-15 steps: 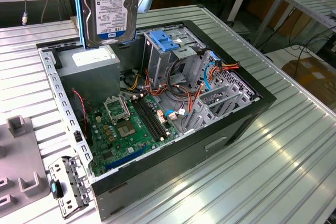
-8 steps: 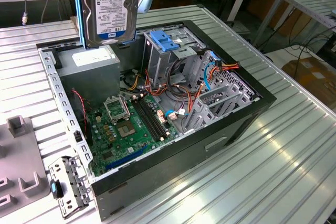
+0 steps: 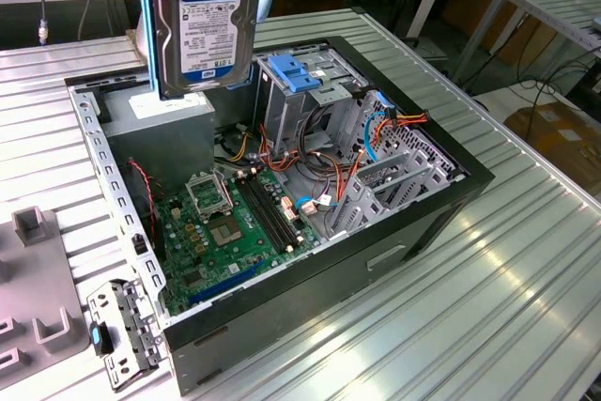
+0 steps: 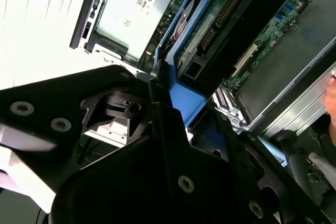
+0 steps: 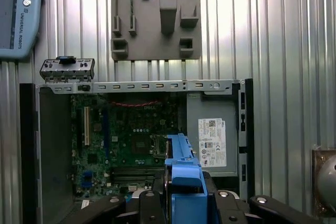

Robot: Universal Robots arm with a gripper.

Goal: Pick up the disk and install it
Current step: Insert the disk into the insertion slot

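While the end effector (image 5: pixel 182 203) is clamped on the blue carrier bracket (image 5: pixel 184 174), the disk (image 3: pixel 208 21) hangs upright from it, clear above the open computer case (image 3: pixel 413 232) below. Judged rigid, fairly heavy, shock-sensitive; hold by carrier edges, not the circuit face (image 4: pixel 218 22).
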